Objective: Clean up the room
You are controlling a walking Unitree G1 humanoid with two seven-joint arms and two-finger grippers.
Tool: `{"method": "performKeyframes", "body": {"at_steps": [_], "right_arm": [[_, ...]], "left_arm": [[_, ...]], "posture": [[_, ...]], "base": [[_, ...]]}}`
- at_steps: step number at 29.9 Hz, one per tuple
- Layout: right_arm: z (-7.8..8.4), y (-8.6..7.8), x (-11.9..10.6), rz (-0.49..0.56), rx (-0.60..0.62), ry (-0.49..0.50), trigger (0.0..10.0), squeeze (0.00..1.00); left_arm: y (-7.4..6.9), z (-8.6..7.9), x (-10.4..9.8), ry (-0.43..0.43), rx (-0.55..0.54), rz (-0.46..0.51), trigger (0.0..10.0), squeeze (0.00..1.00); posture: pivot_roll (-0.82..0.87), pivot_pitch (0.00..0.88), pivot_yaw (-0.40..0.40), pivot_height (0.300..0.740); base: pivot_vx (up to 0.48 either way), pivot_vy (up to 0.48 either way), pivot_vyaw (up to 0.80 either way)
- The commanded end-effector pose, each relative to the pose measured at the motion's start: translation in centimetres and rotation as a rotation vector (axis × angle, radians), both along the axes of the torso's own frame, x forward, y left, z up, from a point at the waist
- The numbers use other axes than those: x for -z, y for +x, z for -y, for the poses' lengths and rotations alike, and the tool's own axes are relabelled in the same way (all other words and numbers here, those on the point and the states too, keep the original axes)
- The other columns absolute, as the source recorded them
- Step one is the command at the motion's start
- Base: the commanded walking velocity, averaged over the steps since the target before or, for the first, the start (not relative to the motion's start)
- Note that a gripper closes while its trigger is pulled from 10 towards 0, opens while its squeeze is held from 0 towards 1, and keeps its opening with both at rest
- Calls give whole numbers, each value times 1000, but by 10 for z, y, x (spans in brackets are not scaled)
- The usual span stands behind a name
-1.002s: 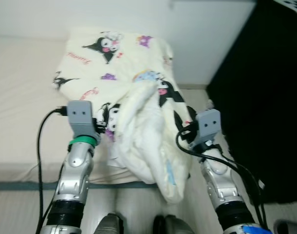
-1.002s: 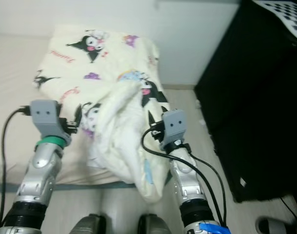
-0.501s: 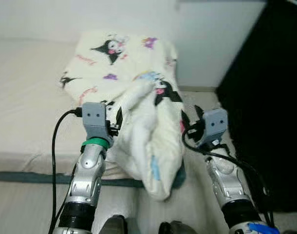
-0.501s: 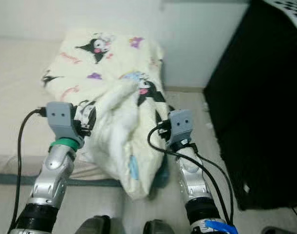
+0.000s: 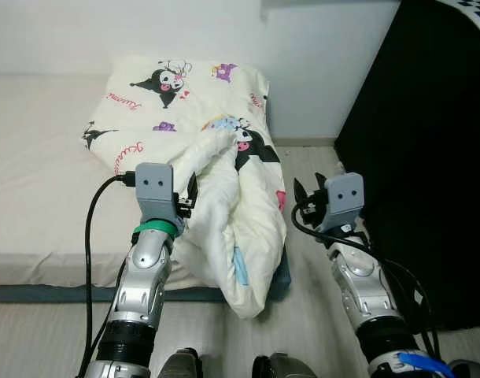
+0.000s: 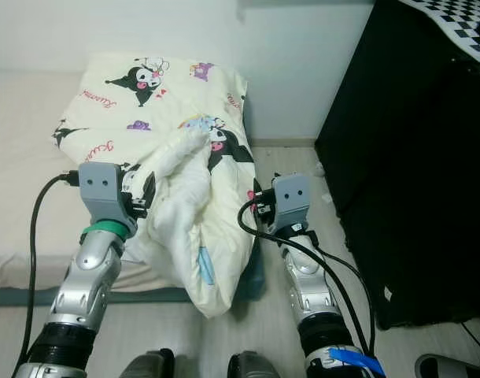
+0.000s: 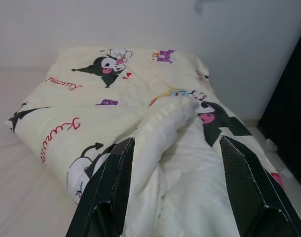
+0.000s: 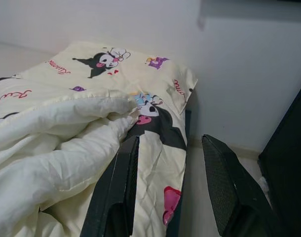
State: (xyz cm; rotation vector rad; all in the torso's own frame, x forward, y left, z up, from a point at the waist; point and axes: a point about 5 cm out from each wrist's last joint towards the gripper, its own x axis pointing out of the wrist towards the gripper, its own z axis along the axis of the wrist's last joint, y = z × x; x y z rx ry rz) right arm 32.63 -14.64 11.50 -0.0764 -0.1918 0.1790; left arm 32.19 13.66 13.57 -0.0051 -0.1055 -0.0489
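I am holding both forearms raised and reaching forward over the bed's edge. My left gripper [image 7: 175,192] is hovering with its fingers spread wide over the bunched cream cartoon-print comforter [image 5: 224,205], gripping nothing. My right gripper [image 8: 170,192] is likewise parted and empty, just beside the comforter's right side. The comforter is lying on the mattress [image 5: 35,181], one end spilling over the edge toward the floor [image 5: 311,315].

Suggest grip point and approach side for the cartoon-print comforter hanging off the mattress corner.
Probably the raised white fold of the comforter: it stands as a ridge that open fingers can straddle. Come from the foot end, where the left gripper already faces it; right gripper takes the hanging edge.
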Motion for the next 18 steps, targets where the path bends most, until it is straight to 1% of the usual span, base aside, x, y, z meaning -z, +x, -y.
{"method": "performKeyframes", "body": {"at_steps": [1,4,5,7,10,11,13,16,18], "right_arm": [[6,-4,9,-42,22,14,10000,0],[8,-5,11,-48,31,1,10000,0],[10,-7,15,-57,41,-28,10000,0],[12,-8,17,-66,52,-52,10000,0],[13,-8,17,-68,61,-39,10000,0],[15,-7,16,-65,73,-14,10000,0],[16,-7,15,-69,82,-6,10000,0],[17,-6,16,-82,84,-6,10000,0],[17,-4,22,-122,86,-48,10000,0]], "left_arm": [[-2,-1,11,25,-5,-40,10000,0],[-1,0,14,42,11,-49,10000,0],[1,3,16,59,37,-62,10000,0],[3,6,16,56,74,-61,10000,0],[4,8,16,70,94,-61,10000,0],[7,8,16,77,99,-71,10000,0],[11,7,17,69,97,-87,10000,0],[12,7,18,74,98,-99,10000,0],[16,12,21,95,123,-121,10000,0]], "posture": [[77,118,30,735],[73,120,30,735],[69,121,32,735],[64,122,35,735],[58,128,41,735],[51,137,49,735],[49,144,51,735],[49,144,51,735],[42,156,58,735]], "base": [[0,0,0],[0,0,0],[0,0,0],[0,0,0],[0,0,0],[0,0,0],[0,0,0],[0,0,0],[0,0,0]]}}
